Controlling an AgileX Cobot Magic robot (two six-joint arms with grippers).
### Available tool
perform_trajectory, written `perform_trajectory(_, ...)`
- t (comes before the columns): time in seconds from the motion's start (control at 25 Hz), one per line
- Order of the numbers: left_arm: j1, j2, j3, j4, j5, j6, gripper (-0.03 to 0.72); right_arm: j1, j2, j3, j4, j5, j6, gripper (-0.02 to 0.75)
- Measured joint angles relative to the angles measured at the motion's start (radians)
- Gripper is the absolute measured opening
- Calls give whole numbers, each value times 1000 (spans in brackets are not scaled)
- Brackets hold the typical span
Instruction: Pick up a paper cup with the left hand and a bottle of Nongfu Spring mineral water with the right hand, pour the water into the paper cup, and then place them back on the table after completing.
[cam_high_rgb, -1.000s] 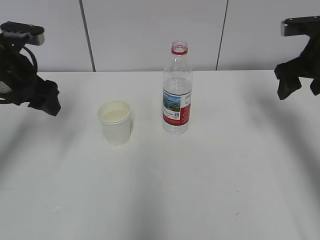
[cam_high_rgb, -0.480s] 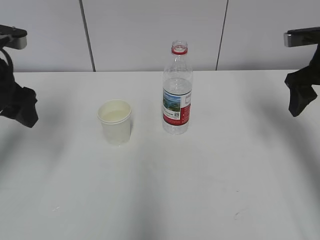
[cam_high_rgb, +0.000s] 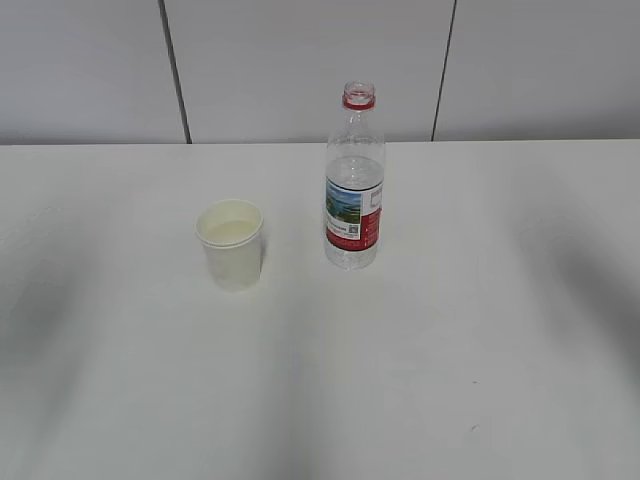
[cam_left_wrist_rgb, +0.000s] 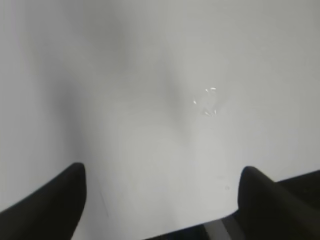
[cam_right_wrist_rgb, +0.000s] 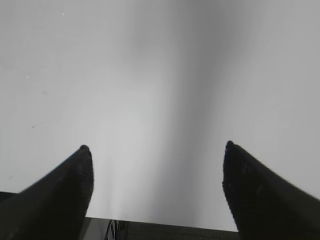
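A: Our left gripper (cam_left_wrist_rgb: 160, 200) and right gripper (cam_right_wrist_rgb: 157, 175) both gape wide over bare, smooth white table (cam_high_rgb: 450, 380), holding nothing.

B: Neither wrist view shows us the cup (cam_high_rgb: 231, 243) or bottle (cam_high_rgb: 354, 180). Both stand upright mid-table, apart: a round paper cup, a clear ribbed plastic bottle, its red-ringed neck pointing up.

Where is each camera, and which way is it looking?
Exterior view: sits in front, looks down at a slant on the paper cup and Nongfu Spring bottle; no robot part shows.
Left wrist view: on the left arm, faces bare table; left hand open.
Right wrist view: on the right arm, faces bare table; right hand open.
All three share the white table.
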Motion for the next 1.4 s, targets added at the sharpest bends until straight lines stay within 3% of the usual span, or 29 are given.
perform_trajectory(0.56, 0, -498, 179, -48, 132, -57, 563, 0, -590, 416, 0, -10, -2, 592)
perform_trajectory(0.88, 0, -666, 303, -52, 143, -61, 563, 0, -888, 541, 0, -16, 2, 592)
perform_trajectory(1.4, 0, -1077, 345, -52, 80, -61, 558, 0, -1252, 655, -14, -33, 26, 592)
